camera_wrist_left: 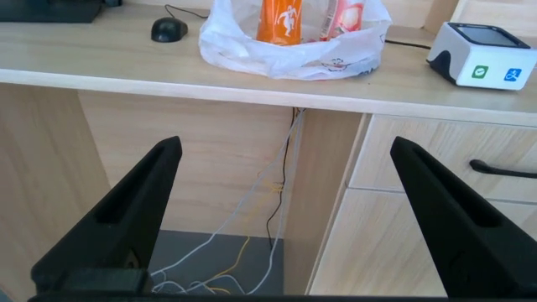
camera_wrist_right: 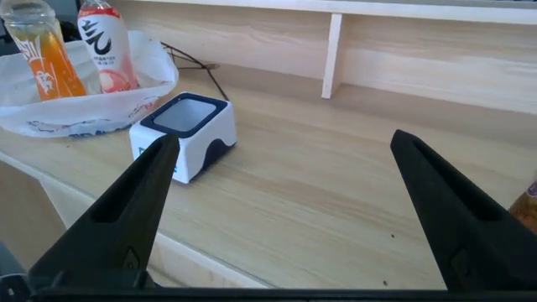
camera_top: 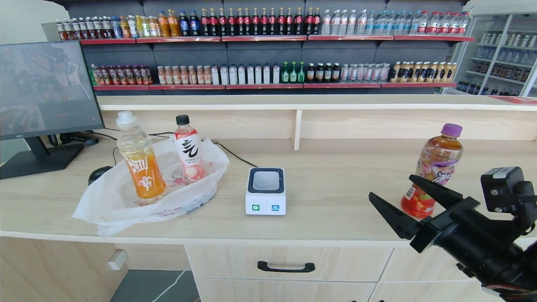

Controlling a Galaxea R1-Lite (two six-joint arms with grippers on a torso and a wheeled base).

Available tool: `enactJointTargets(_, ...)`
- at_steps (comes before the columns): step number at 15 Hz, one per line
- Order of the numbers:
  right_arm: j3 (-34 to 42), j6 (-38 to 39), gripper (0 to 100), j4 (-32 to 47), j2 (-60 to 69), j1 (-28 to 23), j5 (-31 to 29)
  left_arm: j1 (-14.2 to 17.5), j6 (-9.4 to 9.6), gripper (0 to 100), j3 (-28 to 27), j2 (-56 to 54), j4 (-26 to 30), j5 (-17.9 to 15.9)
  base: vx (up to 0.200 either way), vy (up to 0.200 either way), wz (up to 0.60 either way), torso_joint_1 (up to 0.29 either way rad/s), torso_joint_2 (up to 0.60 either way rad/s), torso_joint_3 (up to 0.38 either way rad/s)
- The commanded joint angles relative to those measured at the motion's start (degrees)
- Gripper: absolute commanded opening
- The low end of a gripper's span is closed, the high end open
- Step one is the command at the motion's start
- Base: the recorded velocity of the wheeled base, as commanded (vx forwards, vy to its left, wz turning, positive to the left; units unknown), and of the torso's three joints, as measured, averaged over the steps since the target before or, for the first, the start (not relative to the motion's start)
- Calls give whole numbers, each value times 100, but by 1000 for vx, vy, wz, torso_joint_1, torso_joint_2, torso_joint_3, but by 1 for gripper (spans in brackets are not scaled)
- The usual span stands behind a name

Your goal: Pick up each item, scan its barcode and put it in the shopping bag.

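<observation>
Right end effector, spread wide, sits just beside purple-capped bottle.

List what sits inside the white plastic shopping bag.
Two upright bottles: an orange drink bottle and a black-capped pink bottle. The white bag's folds hide whatever lies underneath.

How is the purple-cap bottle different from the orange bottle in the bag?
The purple-cap bottle has a purple cap; the orange bottle has a whitish one. The purple-cap bottle stands on the bare counter; the orange bottle stands in the shopping bag. Both stand upright.
</observation>
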State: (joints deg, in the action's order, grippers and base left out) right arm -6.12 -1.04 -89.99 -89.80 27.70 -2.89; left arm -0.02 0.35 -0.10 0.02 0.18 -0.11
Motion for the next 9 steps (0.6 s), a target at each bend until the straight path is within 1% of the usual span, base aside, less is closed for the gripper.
enactJointTargets(1, 49, -2, 100, -1, 24, -10, -1, 2, 0, 100, 10, -2, -9, -7, 0, -200, 0, 12, 7, 2)
enactJointTargets(4, 93, -2, 100, -1, 24, -10, -1, 2, 0, 100, 1, -2, -9, -7, 0, -200, 0, 1, 5, 6)
enactJointTargets(6, 252, -2, 100, -1, 24, -28, -10, 2, 0, 100, 1, -2, -9, 2, 0, -200, 0, 5, -5, 0)
enactJointTargets(8, 419, -2, 100, -1, -91, -300, -10, 2, 0, 100, 1, -2, -1, 2, 0, -200, 0, 2, 7, 2)
enactJointTargets(9, 357, -2, 100, -1, -205, -335, -10, 2, 0, 100, 1, -2, -1, -7, 0, -200, 0, 12, 7, 7)
